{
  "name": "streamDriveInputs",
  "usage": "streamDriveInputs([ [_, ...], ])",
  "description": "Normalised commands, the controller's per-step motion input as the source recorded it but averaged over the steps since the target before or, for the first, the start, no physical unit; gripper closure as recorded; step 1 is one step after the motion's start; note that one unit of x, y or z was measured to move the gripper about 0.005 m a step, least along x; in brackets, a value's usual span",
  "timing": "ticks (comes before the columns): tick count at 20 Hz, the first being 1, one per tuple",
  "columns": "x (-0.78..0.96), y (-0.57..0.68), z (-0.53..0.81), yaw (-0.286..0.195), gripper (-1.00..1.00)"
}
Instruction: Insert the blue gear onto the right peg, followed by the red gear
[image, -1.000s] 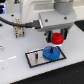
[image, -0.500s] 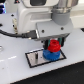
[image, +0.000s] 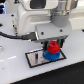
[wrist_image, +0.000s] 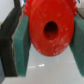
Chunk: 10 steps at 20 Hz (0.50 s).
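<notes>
Exterior view: my tool (image: 54, 42) grips the red gear (image: 52, 49) directly above the blue gear (image: 52, 55).

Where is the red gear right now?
In the exterior view, the red gear sits between the gripper fingers, directly above the blue gear on the grey plate.

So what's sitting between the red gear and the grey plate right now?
The blue gear: the exterior view shows it under the red gear, resting on the grey plate.
</notes>
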Motion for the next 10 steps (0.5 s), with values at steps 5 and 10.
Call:
streamDriveInputs([
  [5,-0.01,0.00,0.38,0.000,1.00],
  [10,0.13,0.00,-0.01,0.000,1.00],
])
